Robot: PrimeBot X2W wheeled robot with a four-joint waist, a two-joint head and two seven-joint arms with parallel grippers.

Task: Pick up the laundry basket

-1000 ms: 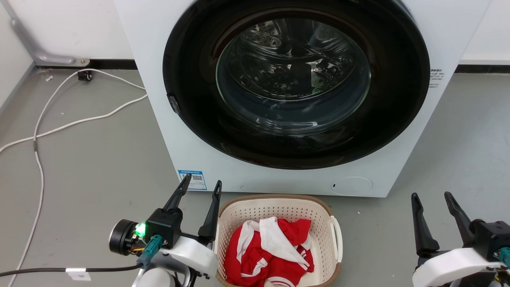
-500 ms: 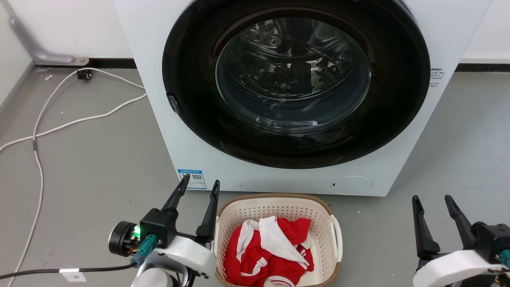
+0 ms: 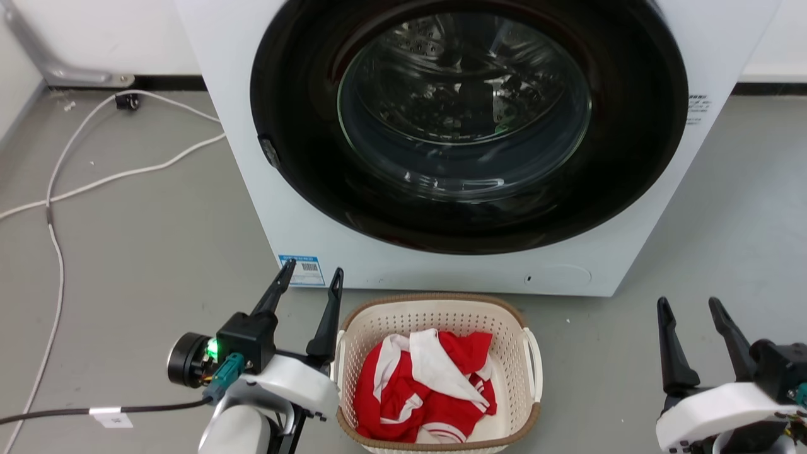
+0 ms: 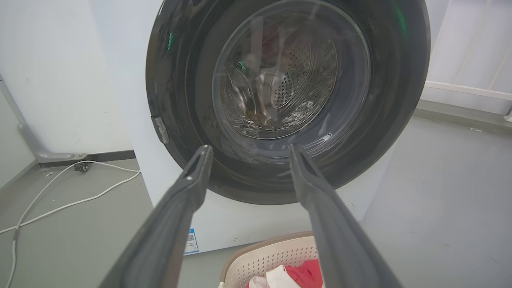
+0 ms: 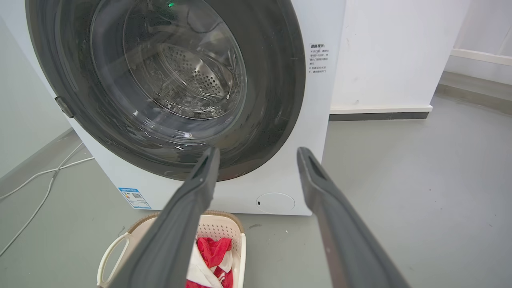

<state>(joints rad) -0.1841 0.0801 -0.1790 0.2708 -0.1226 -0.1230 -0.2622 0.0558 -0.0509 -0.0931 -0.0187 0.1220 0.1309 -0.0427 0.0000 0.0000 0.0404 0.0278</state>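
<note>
On floor [image 3: 157, 221]: laundry basket [image 3: 435, 297], flanked by left gripper [image 3: 314, 268] and right gripper [image 3: 688, 302], jaws spread wide, empty. Risk: clothes [image 3: 410, 397] spilled if lifted by one handle [image 3: 536, 366].

White wrist shells [image 3: 296, 386], black pincer fingers [image 3: 328, 315] (green lamp [image 3: 212, 346], teal plug [image 3: 222, 377]).

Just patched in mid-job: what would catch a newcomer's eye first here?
The washer, its big dark round door shut, dominates the upper head view, the drum showing through the glass. On the floor right before it stands the basket with a red-and-white cloth heaped inside. Both claws are open and empty: the left claw beside the basket's left rim, the right claw well off to its right.
</note>
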